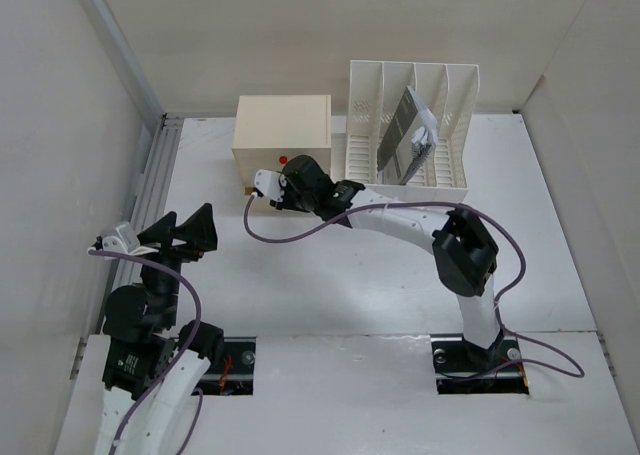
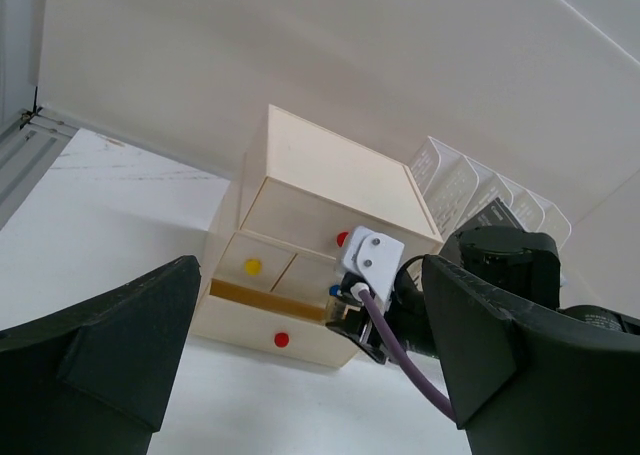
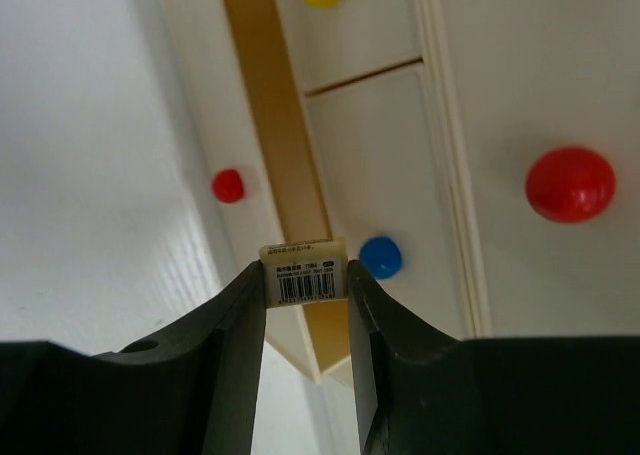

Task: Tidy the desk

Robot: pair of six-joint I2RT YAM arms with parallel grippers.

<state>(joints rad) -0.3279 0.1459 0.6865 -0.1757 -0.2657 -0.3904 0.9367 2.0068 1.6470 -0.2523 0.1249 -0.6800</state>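
From above, we see the white desk (image 1: 300,285) spread under both arms, with a cream drawer box (image 1: 282,125) at its far side and a slotted file rack (image 1: 462,95) just beside it holding a flat grey device (image 1: 408,135). The right gripper (image 1: 268,187) reaches to the front of the box, while the left gripper (image 1: 183,225) hangs over the desk's left edge with its jaws spread wide and nothing between them. In the left wrist view, we look between those spread fingers at the box front, where the bottom drawer (image 2: 262,297) stands pulled out a little, showing a narrow golden slot. In the right wrist view, the fingers pinch a small barcode-labelled block (image 3: 303,273), perhaps an eraser, right at the near end of that slot and just beside a blue knob (image 3: 380,257). We judge the slot tight. If the block is let go off line, it may catch on the drawer front and tumble onto the desk. Pressing down could also nudge the drawer closed or shove the light box backward.
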